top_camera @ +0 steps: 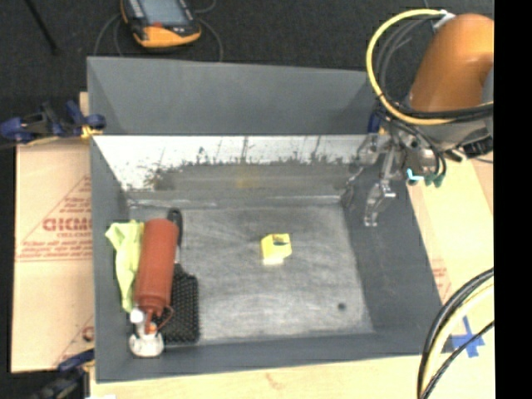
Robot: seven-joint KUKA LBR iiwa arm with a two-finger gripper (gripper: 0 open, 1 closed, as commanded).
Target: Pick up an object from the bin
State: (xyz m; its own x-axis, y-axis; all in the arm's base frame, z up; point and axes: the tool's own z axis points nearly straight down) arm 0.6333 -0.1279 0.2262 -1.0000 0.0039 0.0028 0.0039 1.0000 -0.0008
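Gripper (376, 206) hangs at the back right corner of the grey metal bin (224, 98), close to the right wall, over bare floor. Whether it stands wide or narrow cannot be told from this angle, and nothing is seen held. Likeliest pick, by judgement, is the small yellow block with a dark mark on top (275, 248). It lies alone near the middle of the floor, well apart from the gripper and from everything else. To do the step well, the arm should centre over the block, set the opening wider than the block, square up to its flat sides, then descend straight; free floor all round leaves room. The left-side cluster looks a poorer choice, as its pieces touch and sit near the wall. Count: one yellow block; one rust-red cylindrical bottle (156, 264) lying along the left side; one yellow-green cloth (123, 252) against its left flank; one black mesh-textured pad (184, 306) beside its near end; one small white piece (146, 343) at that end, perhaps its cap.
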